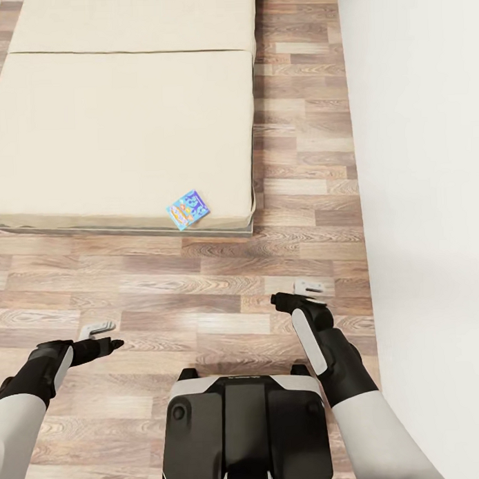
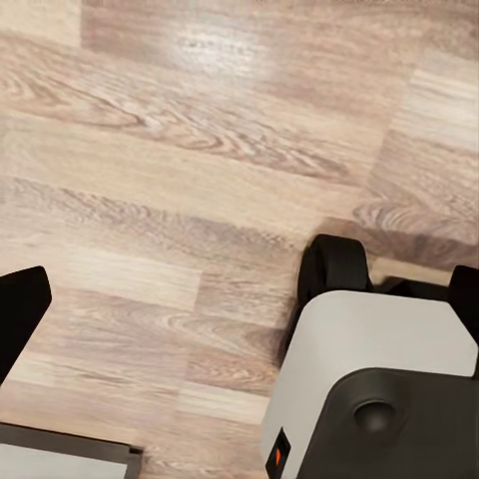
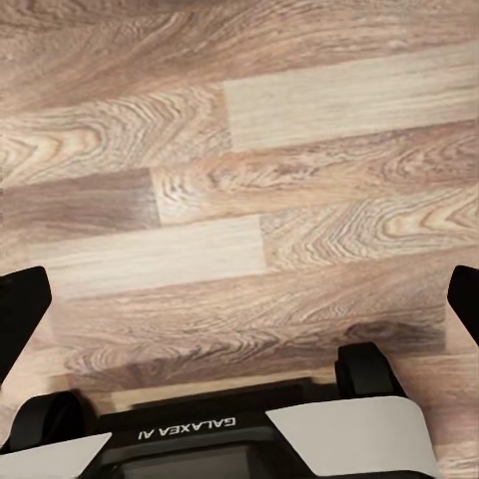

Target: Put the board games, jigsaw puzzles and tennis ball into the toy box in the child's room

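Bed fills the head view from 10 to 12 o'clock, its beige mattress bare but for one small blue game lying flat near the corner nearest the robot, just inside the edge. Plank floor lies between bed and robot base, with a white wall at 3 o'clock. Left gripper hangs over the floor at 8 o'clock and right gripper at 4 o'clock, both with jaws spread wide and holding nothing, well apart from the game.
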Tool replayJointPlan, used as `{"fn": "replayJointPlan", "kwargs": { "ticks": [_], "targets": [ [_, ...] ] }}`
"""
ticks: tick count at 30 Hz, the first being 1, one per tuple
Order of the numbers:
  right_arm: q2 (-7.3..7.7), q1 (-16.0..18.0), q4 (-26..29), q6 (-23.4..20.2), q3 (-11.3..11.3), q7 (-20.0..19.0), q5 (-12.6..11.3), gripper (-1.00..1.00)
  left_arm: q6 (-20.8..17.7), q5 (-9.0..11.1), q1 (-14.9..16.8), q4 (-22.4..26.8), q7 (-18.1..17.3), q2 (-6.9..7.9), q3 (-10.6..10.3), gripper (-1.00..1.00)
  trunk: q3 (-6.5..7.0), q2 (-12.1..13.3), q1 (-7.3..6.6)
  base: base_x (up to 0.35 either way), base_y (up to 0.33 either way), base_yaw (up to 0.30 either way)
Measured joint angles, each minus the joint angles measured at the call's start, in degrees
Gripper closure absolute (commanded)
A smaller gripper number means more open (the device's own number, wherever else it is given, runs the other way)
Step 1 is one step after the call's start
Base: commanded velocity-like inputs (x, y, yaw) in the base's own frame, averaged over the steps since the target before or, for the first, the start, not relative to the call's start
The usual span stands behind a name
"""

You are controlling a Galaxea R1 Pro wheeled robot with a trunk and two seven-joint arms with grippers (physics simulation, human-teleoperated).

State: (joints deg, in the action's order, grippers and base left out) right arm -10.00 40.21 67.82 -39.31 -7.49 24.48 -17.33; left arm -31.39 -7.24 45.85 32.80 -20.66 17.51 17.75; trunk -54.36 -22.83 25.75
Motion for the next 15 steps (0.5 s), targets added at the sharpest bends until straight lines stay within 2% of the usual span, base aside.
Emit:
{"fn": "replayJointPlan", "kwargs": {
  "ticks": [7, 15],
  "targets": [
    [0.0, -0.1, -0.1, 0.4, 0.0, 0.0, 0.0, -1.0, 0.0, 0.0, 0.0, 0.0, 0.0, 0.0, 0.0, -1.0, 0.5, 0.0, 0.0, 0.0, 0.0, 0.014],
    [0.0, -0.1, -0.9, 0.8, -0.8, 0.0, 0.1, -1.0, 0.0, 0.0, 0.0, 0.0, -0.1, 0.13, 0.1, -1.0, 1.24, 0.0, 0.0, 0.0, 0.0, 0.085]
  ]
}}
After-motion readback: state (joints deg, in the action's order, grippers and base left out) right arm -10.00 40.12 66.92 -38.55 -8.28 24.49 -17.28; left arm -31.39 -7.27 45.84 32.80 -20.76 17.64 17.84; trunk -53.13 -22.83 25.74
